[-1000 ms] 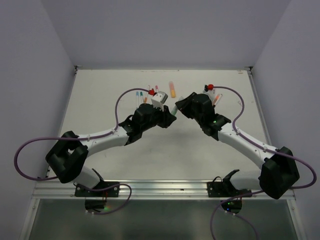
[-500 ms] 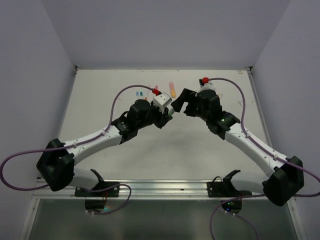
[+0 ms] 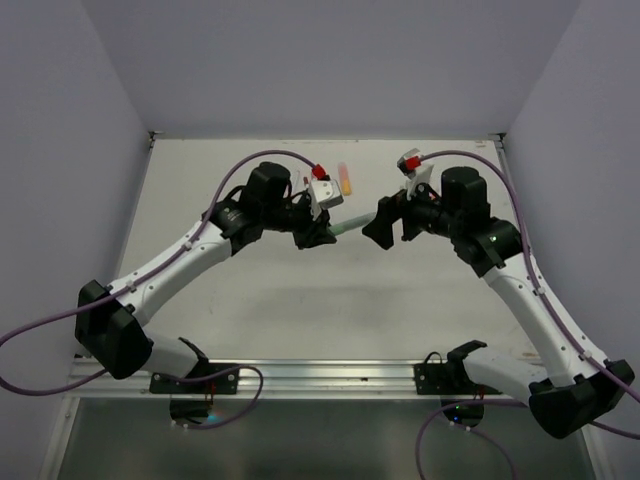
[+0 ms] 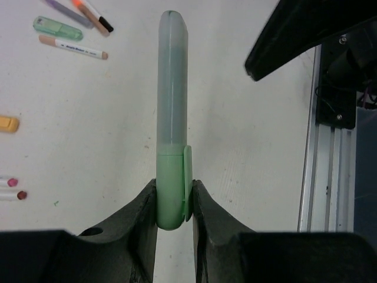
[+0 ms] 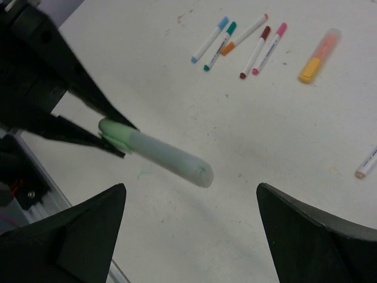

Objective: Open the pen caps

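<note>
My left gripper (image 4: 175, 187) is shut on the green clip-bearing cap end of a pale green highlighter (image 4: 172, 88), held above the table. Its frosted barrel points toward my right gripper (image 5: 189, 188), which stands wide open just short of the barrel's tip, touching nothing. In the top view the highlighter (image 3: 345, 226) bridges most of the gap between the left gripper (image 3: 318, 232) and the right gripper (image 3: 378, 222). Several slim pens (image 5: 254, 52) with coloured caps and an orange highlighter (image 5: 318, 56) lie on the table.
A mint green piece (image 4: 56, 26), a beige-tipped pen (image 4: 73, 47) and a small orange piece (image 4: 8, 124) lie on the table in the left wrist view. The metal rail (image 4: 321, 177) marks the near table edge. Walls enclose the table.
The right gripper has opened and drawn back to the right, off the highlighter's barrel. The left arm has risen, still holding the green end.
</note>
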`<move>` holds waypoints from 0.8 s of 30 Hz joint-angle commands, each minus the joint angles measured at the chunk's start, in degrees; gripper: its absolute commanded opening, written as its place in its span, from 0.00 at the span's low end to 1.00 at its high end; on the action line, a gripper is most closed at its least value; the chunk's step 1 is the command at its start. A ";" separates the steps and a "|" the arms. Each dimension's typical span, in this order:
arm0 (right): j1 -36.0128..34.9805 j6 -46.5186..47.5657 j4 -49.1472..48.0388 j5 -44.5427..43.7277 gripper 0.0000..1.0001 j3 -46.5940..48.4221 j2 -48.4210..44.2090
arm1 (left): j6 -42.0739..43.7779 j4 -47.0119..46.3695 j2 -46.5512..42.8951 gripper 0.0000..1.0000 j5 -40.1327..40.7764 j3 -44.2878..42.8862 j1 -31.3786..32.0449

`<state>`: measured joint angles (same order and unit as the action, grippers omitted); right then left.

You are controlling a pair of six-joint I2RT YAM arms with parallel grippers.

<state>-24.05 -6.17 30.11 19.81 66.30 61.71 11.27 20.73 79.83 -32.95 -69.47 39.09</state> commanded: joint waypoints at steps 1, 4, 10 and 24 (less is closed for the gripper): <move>-0.03 10.39 6.63 11.99 0.96 3.04 -0.46 | 6.12 10.90 1.99 0.00 -9.32 -4.61 -2.53; -0.20 11.01 6.98 18.23 0.89 3.22 1.29 | 7.63 13.89 3.05 0.00 -10.99 -6.37 -2.62; -0.38 12.33 8.03 22.81 0.75 4.36 5.43 | 9.82 18.03 4.19 0.00 -15.66 -7.52 -2.62; -4.16 17.07 13.40 23.16 0.55 7.44 11.59 | 12.11 20.84 3.75 0.00 -14.78 -9.28 -2.62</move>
<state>-27.64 8.95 41.95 40.38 71.18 73.60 22.15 40.25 83.90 -46.28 -76.07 36.45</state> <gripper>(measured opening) 0.566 0.282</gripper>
